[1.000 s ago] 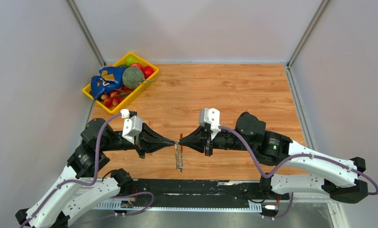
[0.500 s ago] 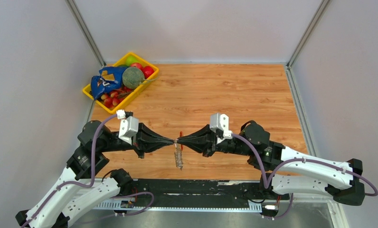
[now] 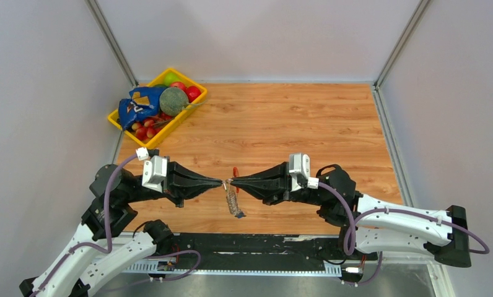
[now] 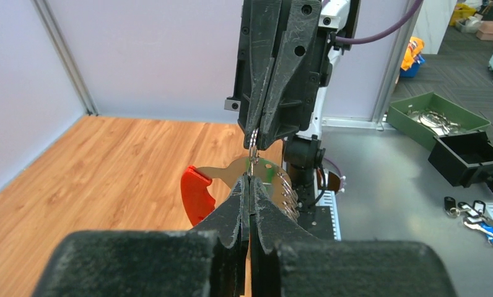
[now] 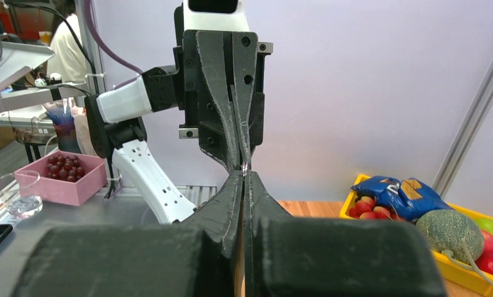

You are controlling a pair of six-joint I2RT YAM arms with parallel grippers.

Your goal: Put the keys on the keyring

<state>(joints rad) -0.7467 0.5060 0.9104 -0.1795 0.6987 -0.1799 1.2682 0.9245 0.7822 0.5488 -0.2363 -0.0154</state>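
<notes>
Top view: left gripper (image 3: 220, 183) comes in from 9 o'clock and right gripper (image 3: 233, 181) from 3. They meet tip to tip, and the contact spot is too small to read. The keyring (image 3: 233, 197) between them is just a thin streak there. A bluish dot sits at its 6 o'clock end, cannot tell what it is.

Right wrist view: its own fingers hide nearly all of the keyring, with only a glint at the tips. The tray is cut off by the frame at 4 o'clock.

Left wrist view is the only clear one. Its own fingers cover the lower part of the disc (image 4: 261, 169) and the bottom of the red clip (image 4: 197, 193). There is a green fleck on the disc, too small to say whether it is a key cap. Cannot tell if any key is on the ring.

Left fingers are pressed together, pinching a thin bit of wire in front of the disc. Right fingers are also together, nipping a small wire loop at the disc's 12 o'clock. Both are clamped on the keyring.

The keyring is held up between the two tips at 6 o'clock of the table (image 3: 306, 124), near the front edge. Cannot tell if its low end touches the wood.

Look: a flat round silvery disc, with the red curved clip at its 9 o'clock. The chain (image 4: 285, 193), a silvery coil of links, trails off at 4 o'clock.

A yellow tray (image 3: 116, 119) sits in the 10 o'clock corner holding a blue bag (image 3: 135, 106), a melon (image 3: 173, 101) and red balls (image 3: 146, 131).
</notes>
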